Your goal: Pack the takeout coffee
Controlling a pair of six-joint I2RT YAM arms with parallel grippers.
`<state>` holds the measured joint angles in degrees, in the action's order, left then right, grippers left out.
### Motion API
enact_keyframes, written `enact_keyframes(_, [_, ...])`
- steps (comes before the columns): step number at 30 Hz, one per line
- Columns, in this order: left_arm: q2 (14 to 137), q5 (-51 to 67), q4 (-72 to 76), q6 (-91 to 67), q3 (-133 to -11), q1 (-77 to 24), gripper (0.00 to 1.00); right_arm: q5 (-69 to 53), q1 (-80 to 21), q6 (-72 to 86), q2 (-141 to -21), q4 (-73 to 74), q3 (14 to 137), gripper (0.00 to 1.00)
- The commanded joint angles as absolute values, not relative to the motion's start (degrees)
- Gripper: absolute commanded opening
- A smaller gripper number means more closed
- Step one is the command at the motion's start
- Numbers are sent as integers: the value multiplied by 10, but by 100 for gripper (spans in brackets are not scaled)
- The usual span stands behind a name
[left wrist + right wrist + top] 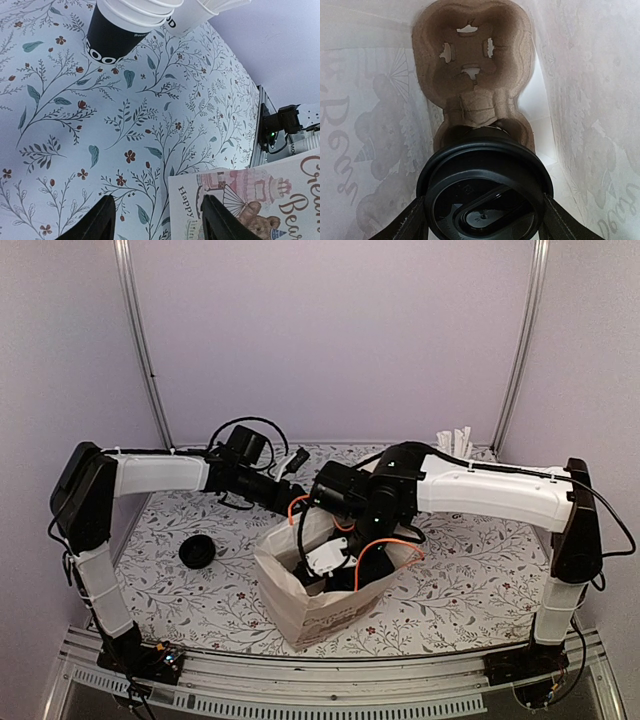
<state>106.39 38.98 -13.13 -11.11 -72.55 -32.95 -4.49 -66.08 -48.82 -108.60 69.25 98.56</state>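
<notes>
In the right wrist view the takeout coffee's black lid (pixel 485 195) fills the bottom of the frame. The cup sits low in the near pocket of a brown pulp cup carrier (pixel 470 65) on the floor of the white printed paper bag (pixel 320 615). My right gripper (pixel 484 216) reaches down into the bag (pixel 350 575), with one finger against each side of the lid. The cup's body is hidden under the lid, and the top view does not show the cup. My left gripper (pixel 160 220) is open and empty, low over the table beside the bag's wall (pixel 260 200).
A stack of nested lidless cups (pixel 115 30) and a white cup (pixel 195 15) stand beyond the left gripper. A loose black lid (pixel 197 552) lies on the floral table at the left. A white cup with pale sticks (pixel 455 440) stands at the back right.
</notes>
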Motion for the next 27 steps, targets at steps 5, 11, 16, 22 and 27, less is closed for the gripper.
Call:
enact_keyframes(5, [1047, 396, -124, -115, -720, -319, 61, -114, -647, -491, -1145, 712, 927, 42])
enact_keyframes(11, [1047, 398, -122, -115, -720, -315, 61, -120, -625, -494, -1167, 691, 909, 41])
enact_keyframes(16, [1045, 400, -121, -116, -720, -314, 61, -70, -623, -472, -1182, 676, 911, 40])
enact_keyframes(22, [1042, 403, -119, -118, -719, -314, 61, -43, -629, -432, -1197, 701, 949, 39])
enact_keyframes(27, [1039, 405, -117, -120, -719, -314, 61, 51, -650, -458, -1165, 668, 890, 40])
